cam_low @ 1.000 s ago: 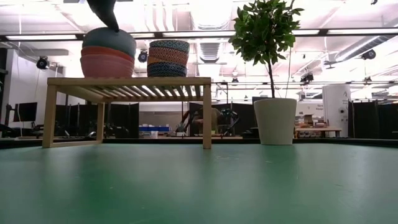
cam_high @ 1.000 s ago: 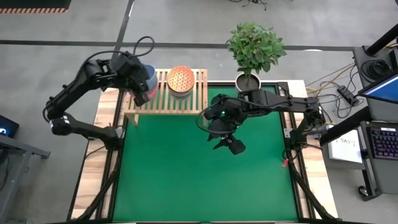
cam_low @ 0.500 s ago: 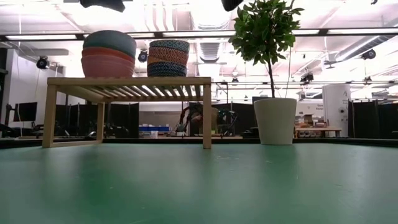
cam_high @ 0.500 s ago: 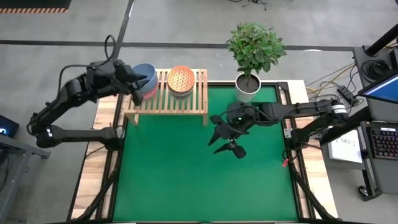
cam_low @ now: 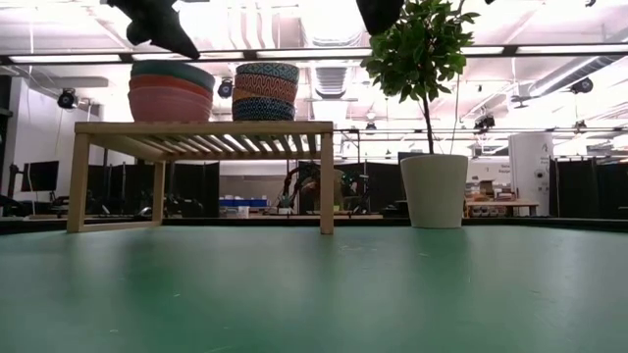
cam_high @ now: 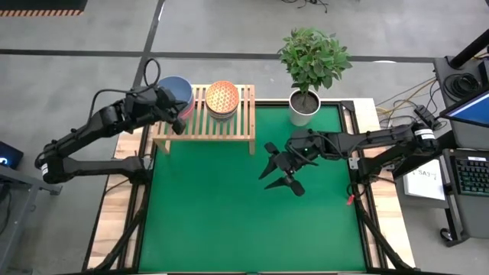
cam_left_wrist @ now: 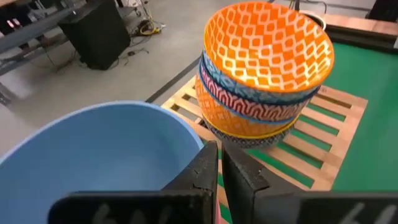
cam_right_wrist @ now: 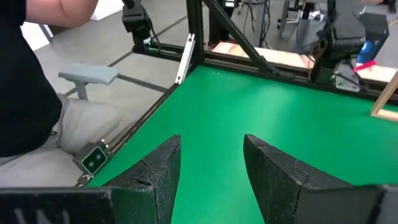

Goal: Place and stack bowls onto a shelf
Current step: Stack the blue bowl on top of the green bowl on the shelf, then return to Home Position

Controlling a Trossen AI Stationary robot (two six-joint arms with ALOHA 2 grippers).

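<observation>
On the light-wood shelf stand two stacks of bowls. The left stack has a slate-blue bowl on top of red and pink ones. The right stack is topped by an orange patterned bowl, with patterned bowls under it. My left gripper is shut, just above the near rim of the slate-blue bowl, and holds nothing. My right gripper hangs open over the middle of the green table, with nothing between its fingers.
A plant in a white pot stands at the table's far edge, right of the shelf. The green table top lies bare in front of the shelf. A seated person shows beyond the table's edge in the right wrist view.
My left gripper has stayed by the slate-blue bowl and shut. The bowl now sits lower and flatter on its stack. My right gripper has come down over the table and tipped from pointing down toward level, staying open.
</observation>
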